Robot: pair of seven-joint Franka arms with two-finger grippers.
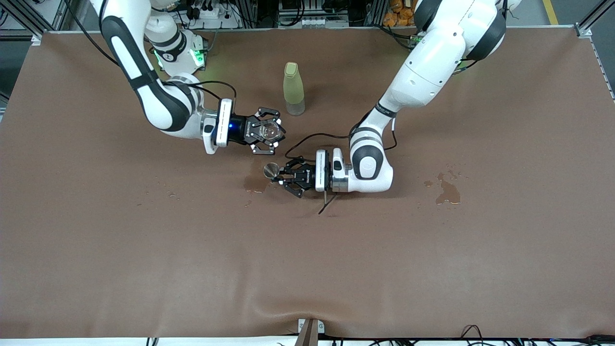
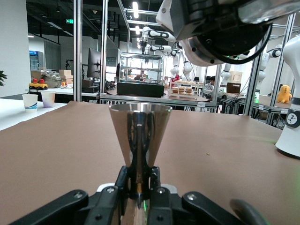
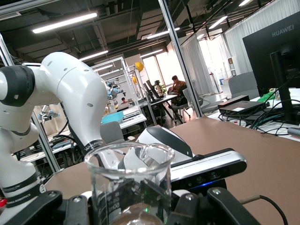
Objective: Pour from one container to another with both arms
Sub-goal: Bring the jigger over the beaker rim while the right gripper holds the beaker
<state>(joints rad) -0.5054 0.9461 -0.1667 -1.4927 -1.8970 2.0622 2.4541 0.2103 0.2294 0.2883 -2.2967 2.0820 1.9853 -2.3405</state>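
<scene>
Brown mat over the whole table (image 1: 144, 269), lab clutter along the top edge of the frame, and a couple of wet patches already on the cloth: one dark stain (image 1: 253, 183) near the middle and a bigger puddle (image 1: 449, 191) toward the right of the front view. A pale green bottle (image 1: 293, 89) stands upright in the upper middle, untouched. The right gripper (image 1: 270, 130), coming in from the upper left, is clamped on a clear glass beaker (image 1: 269, 129), which looks upright and empty in its wrist view (image 3: 129, 183). The left gripper (image 1: 283, 179), reaching in from the upper right, is pinched tight on the narrow waist of a small metal jigger-style cup (image 1: 271, 170); in its own wrist view that cup (image 2: 139, 133) stands upright. Both vessels sit just left of centre in the frame, near each other but not touching, the beaker higher in the picture. So I'd say they're lined up and the pour hasn't started. To do it well: bring the pouring rim right over the other mouth before tipping, roll the wrist slowly, and keep the receiver dead level, since those spills suggest it's easy to miss.
</scene>
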